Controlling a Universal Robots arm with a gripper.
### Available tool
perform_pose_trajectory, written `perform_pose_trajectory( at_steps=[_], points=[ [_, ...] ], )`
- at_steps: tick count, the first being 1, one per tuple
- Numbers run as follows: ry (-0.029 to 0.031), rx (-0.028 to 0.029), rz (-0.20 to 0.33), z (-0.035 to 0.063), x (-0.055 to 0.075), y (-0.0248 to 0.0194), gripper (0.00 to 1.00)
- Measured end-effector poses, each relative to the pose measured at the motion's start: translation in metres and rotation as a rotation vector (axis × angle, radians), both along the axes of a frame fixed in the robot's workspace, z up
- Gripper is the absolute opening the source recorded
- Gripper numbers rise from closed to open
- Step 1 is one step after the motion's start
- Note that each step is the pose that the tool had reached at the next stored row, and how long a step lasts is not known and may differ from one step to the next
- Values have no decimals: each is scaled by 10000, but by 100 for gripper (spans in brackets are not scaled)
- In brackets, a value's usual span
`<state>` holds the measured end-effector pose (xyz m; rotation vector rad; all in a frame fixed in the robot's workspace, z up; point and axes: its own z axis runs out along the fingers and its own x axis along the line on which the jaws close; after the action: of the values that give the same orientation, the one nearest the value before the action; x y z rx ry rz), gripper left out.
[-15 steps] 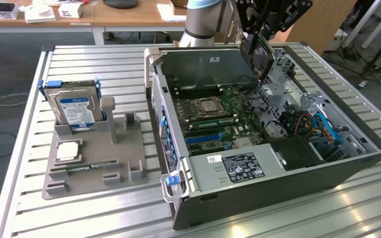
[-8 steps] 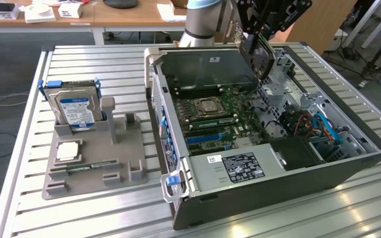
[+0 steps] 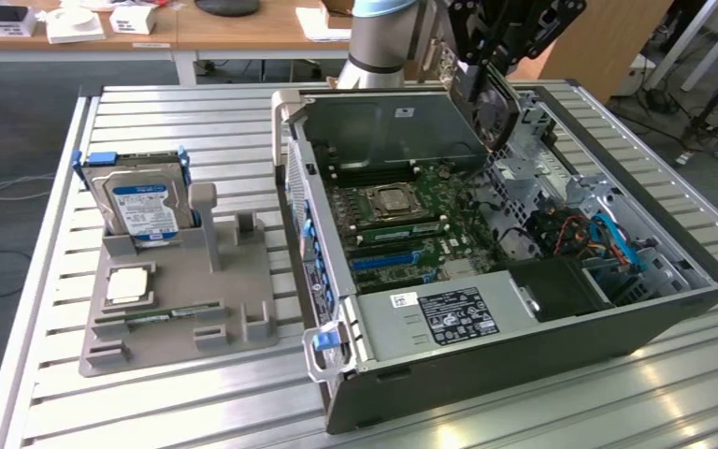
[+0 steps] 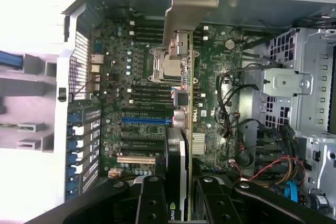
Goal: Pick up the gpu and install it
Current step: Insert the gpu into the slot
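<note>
**GPU clamped in the gripper, hanging over the open case**

We've got the gripper closed on the card's two faces. It's edge-on, with the silver bracket at the far end, above the motherboard inside the computer case, not seated. In the wrist view its edge seems to run across the blue PCIe slot rather than along it. We'd square it up first, lower it dead straight, and mind the loose cables alongside.
</note>
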<state>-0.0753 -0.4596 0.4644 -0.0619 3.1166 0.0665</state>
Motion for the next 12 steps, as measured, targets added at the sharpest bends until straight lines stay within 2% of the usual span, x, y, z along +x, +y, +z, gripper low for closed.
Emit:
perform_pose_trajectory(
  at_steps=[12],
  points=[
    [0, 0, 780, 0, 0, 0, 28]
  ],
)
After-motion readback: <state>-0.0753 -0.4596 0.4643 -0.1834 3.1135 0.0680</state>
